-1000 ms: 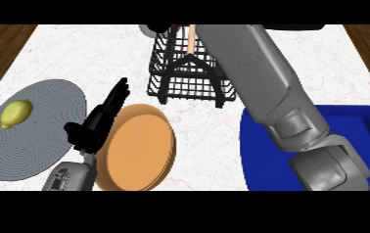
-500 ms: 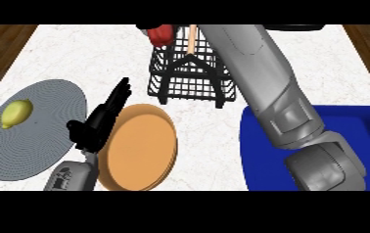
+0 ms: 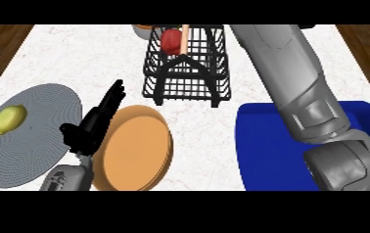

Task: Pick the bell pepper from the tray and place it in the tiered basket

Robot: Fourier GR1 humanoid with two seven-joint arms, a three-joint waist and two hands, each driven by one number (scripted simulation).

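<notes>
Red bell pepper (image 3: 171,40) shows inside the top of the black wire tiered basket (image 3: 188,80), just left of the grey right forearm (image 3: 282,70). The right robot hand is out of view, its state untold. The left robot hand (image 3: 92,127) rests open, well apart, beside the round orange plate (image 3: 137,149).

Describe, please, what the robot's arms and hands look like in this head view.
The left hand is black, with slim fingers and a thumb, on a short grey left forearm. The right forearm is a thick, smooth grey shell in segments, with a rounded joint low down. No cables show, but the left forearm has dark markings. The right hand is out of view.
</notes>
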